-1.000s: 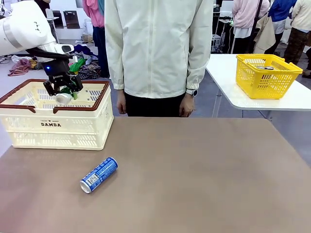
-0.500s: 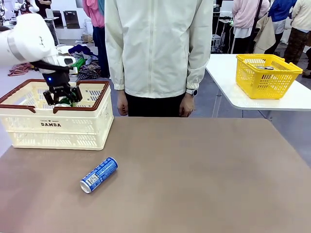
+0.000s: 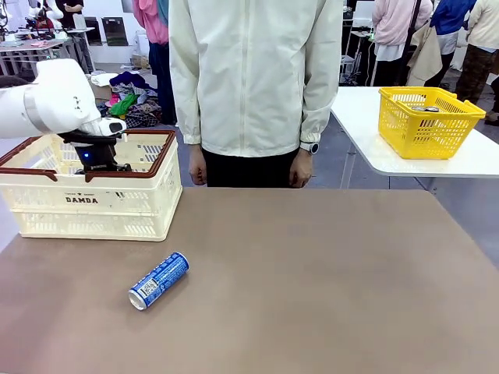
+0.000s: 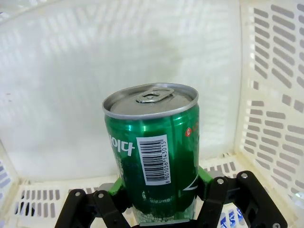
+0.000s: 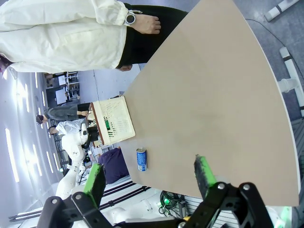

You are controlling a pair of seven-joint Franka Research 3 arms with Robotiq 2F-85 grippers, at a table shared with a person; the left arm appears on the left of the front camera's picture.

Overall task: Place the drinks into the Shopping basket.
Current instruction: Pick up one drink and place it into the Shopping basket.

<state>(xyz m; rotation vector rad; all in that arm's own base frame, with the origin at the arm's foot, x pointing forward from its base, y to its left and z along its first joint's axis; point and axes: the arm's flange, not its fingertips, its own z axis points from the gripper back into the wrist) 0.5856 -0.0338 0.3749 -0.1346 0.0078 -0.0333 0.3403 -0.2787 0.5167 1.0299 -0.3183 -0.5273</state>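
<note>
Left fingers [image 4: 221,192] clamp green can [image 4: 152,142] inside Shopping basket [image 4: 266,95]; can's long axis runs across fingers. Right fingers [image 5: 203,172] wide, empty.

basket [image 3: 82,204]: table [image 3: 327,265] far-left | one can [image 4: 156,156]: inside it | other can [image 3: 159,280]: on table before it

The basket's [image 3: 47,204] near wall hides the left gripper's [image 3: 99,166] fingertips; the left wrist view's bottom edge cuts off the green can's [image 4: 156,156] base. At the far side, the person [image 3: 253,78] is cropped at the shoulders.
</note>
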